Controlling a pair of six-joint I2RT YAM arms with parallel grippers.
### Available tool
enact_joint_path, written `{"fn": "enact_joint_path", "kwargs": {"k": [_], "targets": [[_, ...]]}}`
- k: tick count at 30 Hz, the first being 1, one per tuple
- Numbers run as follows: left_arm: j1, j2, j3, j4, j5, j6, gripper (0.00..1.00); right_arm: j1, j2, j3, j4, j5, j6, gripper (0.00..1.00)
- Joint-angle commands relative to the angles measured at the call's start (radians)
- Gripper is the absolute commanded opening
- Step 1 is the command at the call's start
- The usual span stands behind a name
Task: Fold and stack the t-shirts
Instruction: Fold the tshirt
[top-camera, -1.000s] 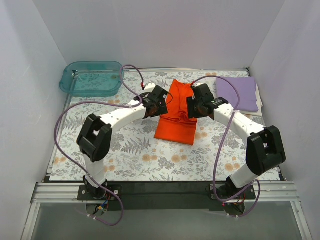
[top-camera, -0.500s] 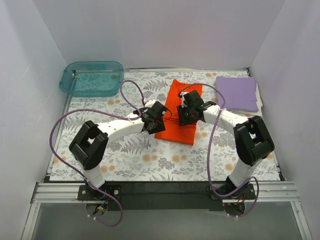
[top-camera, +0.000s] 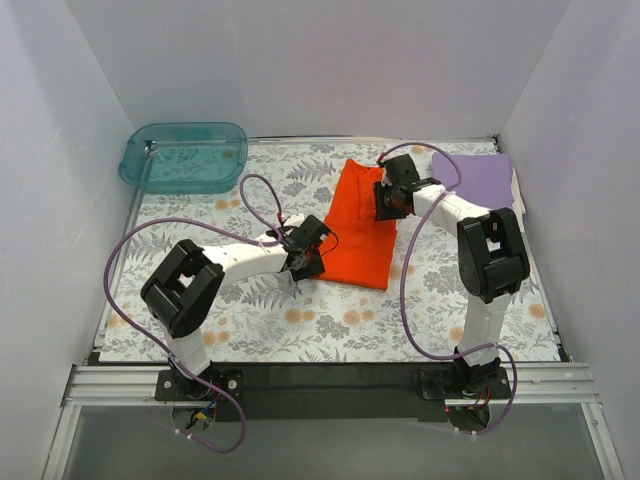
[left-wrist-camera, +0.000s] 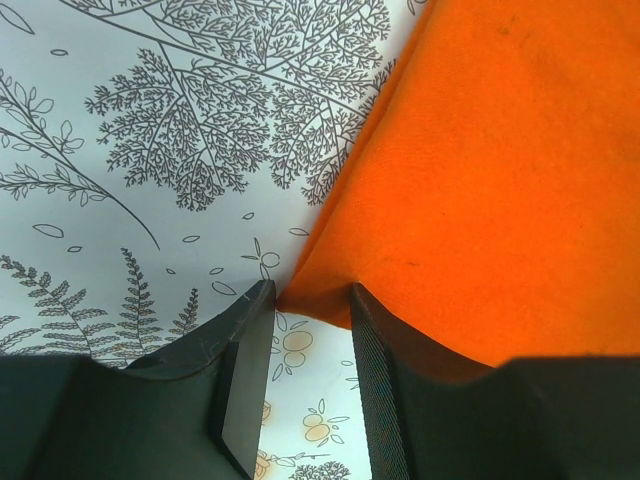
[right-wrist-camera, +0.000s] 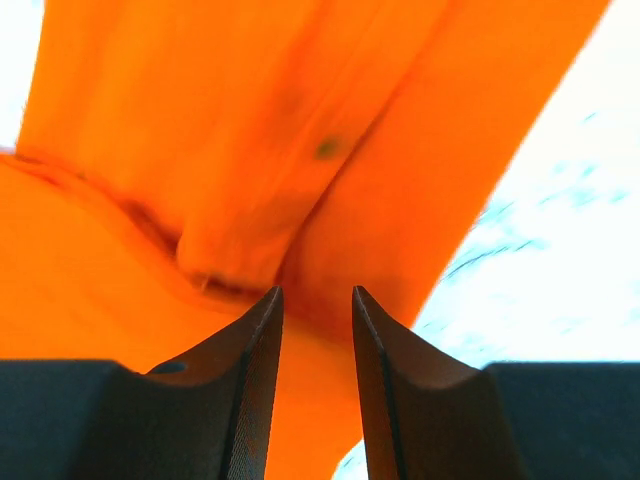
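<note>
The orange-red t-shirt (top-camera: 360, 232) lies folded into a long strip in the middle of the table. My left gripper (top-camera: 309, 263) is down at its near left corner. In the left wrist view the jaws (left-wrist-camera: 310, 298) stand partly open, and the shirt's corner (left-wrist-camera: 480, 180) reaches in between their tips. My right gripper (top-camera: 388, 203) hovers over the strip's far right part. Its jaws (right-wrist-camera: 317, 298) are also partly open above a fold of orange cloth (right-wrist-camera: 250, 150), with nothing pinched. The lavender t-shirt (top-camera: 488, 180) lies folded at the back right.
A translucent teal tub (top-camera: 185, 157) stands at the back left. A floral cloth (top-camera: 250, 320) covers the table. White walls close in the left, back and right sides. The right arm's forearm crosses the lavender shirt's near left corner.
The left gripper slid toward me, down the shirt's left edge to its near corner. The right gripper moved away toward the shirt's far end. Both sets of jaws narrowed.
</note>
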Motion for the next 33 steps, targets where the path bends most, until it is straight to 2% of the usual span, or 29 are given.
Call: {"fn": "enact_joint_path", "kwargs": {"k": [1,4,9,12,19,24,30,33], "targets": [[0.001,-0.005,-0.046,-0.002,0.020,-0.026,0.35,-0.023,0.002,0.091,0.038,-0.031,0.017,0.34],[0.001,-0.017,-0.059,0.000,0.025,-0.032,0.35,-0.019,-0.038,0.085,0.059,-0.160,0.026,0.34],[0.001,-0.034,-0.052,-0.013,0.006,-0.038,0.35,-0.013,-0.153,-0.047,0.123,-0.329,0.066,0.34],[0.001,-0.075,-0.040,-0.028,-0.023,-0.055,0.36,-0.022,-0.219,-0.122,0.174,-0.368,0.097,0.35],[0.001,-0.155,0.017,-0.023,-0.084,-0.035,0.39,-0.155,-0.262,-0.343,0.320,-0.591,0.170,0.31],[0.002,-0.169,0.041,0.019,-0.074,0.024,0.39,-0.227,-0.245,-0.382,0.381,-0.696,0.198,0.28],[0.008,-0.137,-0.005,0.139,0.055,0.100,0.31,-0.217,-0.290,-0.479,0.467,-0.852,0.288,0.26],[0.013,-0.131,-0.028,0.171,0.068,0.117,0.25,-0.168,-0.298,-0.516,0.467,-0.921,0.281,0.23]]}}
